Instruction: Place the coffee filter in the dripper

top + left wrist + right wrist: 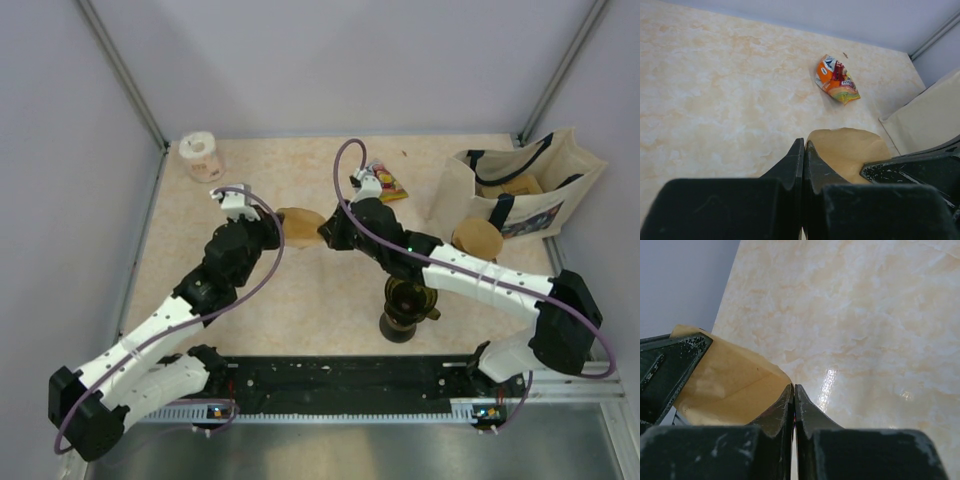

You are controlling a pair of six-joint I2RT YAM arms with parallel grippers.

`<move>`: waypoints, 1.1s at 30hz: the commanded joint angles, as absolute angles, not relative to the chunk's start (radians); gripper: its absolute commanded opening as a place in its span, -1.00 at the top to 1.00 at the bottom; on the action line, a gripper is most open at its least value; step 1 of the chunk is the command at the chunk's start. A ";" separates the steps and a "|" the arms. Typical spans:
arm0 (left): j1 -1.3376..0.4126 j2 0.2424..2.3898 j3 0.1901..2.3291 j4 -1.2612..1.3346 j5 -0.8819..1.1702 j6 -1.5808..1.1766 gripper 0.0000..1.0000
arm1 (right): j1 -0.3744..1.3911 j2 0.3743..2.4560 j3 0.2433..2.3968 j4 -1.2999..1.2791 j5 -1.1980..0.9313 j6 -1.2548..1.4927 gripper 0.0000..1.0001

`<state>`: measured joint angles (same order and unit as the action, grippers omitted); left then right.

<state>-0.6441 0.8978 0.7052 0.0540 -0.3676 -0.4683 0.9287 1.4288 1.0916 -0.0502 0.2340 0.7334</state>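
The tan paper coffee filter (pixel 300 225) is held above the table between my two grippers. My left gripper (pixel 277 229) is shut and pinches the filter's left edge; in the left wrist view the filter (pixel 850 149) spreads out right of the shut gripper (pixel 804 143). My right gripper (pixel 326 232) is shut on the opposite edge; in the right wrist view the filter (pixel 727 385) lies left of the shut gripper (pixel 793 386). The olive-brown dripper (pixel 411 298) sits on a dark vessel (pixel 398 328) near the front, under my right forearm.
A cream tote bag (pixel 520 185) lies at the back right with a jar with a round tan lid (pixel 477 239) in front of it. A colourful snack packet (pixel 386 182) (pixel 836 79) lies at the back middle. A paper roll (pixel 203 156) stands at the back left.
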 commanded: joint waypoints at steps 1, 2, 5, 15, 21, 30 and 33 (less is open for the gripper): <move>-0.643 0.844 0.703 0.063 -0.374 -0.460 1.00 | 0.933 1.362 1.078 -0.070 0.255 0.709 1.00; -0.643 0.838 0.703 0.052 -0.374 -0.462 0.98 | 0.933 1.356 1.077 -0.080 0.258 0.707 1.00; -0.643 0.828 0.706 0.026 -0.330 -0.463 0.66 | 0.933 1.336 1.077 -0.083 0.252 0.692 1.00; -0.644 0.738 0.764 -0.034 0.132 -0.448 -0.98 | 0.905 1.212 1.255 -0.492 0.219 0.595 1.00; -0.643 0.641 0.713 -0.009 0.140 -0.486 -0.98 | 0.887 1.057 1.357 -0.811 0.207 0.589 1.00; -0.643 0.722 0.712 -0.009 0.092 -0.488 -0.98 | 0.885 1.003 1.539 -1.255 0.184 0.606 1.00; -0.643 0.744 0.712 -0.009 0.091 -0.485 -0.98 | 0.885 0.973 1.516 -1.311 0.210 0.604 1.00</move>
<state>-0.6434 0.7231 0.7166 -0.0460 0.0925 -0.4839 0.8936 0.9989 1.5082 -1.1332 0.1905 0.6113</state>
